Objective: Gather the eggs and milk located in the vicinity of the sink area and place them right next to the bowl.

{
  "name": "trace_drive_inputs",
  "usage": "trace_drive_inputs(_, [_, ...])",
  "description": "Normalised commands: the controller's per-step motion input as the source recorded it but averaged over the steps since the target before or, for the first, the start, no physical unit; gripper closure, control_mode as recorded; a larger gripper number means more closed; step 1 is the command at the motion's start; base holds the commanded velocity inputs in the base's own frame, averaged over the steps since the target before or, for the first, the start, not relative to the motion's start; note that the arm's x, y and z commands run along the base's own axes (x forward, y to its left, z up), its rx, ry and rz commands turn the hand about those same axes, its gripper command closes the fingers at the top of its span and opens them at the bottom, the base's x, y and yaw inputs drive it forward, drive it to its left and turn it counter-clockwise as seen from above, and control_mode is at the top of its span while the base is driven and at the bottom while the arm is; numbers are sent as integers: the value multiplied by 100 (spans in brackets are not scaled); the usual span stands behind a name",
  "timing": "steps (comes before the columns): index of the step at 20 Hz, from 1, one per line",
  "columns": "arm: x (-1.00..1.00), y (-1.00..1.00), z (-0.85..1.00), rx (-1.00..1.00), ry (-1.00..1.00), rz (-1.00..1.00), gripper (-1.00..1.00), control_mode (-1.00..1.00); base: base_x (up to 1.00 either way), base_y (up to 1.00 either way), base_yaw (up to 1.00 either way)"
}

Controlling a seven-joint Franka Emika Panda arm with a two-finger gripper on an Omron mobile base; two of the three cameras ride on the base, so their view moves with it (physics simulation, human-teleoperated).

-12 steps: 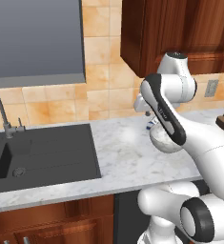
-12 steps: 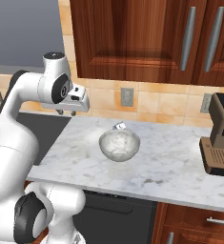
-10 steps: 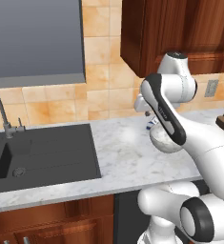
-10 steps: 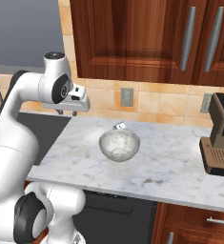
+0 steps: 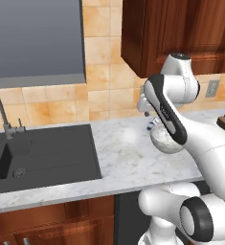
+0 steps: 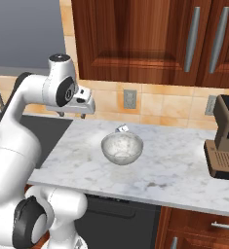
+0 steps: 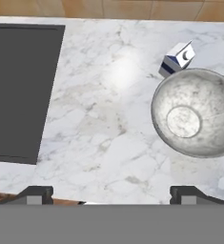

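While the pincer [image 7: 111, 193] hangs spread wide and empty above the marble surface [image 7: 99, 124], the milk carton [image 7: 177, 59] already lies tipped just behind the bowl [image 7: 195, 112], touching or nearly touching its rim. That half looks done. No eggs spotted on the surface or in the sink [image 5: 39, 153]. Finding and moving them remains, by my reckoning.
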Motion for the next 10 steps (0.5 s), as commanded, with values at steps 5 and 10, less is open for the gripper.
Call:
trace_drive_inputs(5, [11,-29,-19,-2,3,0,-100,-100,0,0,0])
trace_drive_inputs(10, [27,-32,-18,-4,6,0,-100,-100,0,0,0])
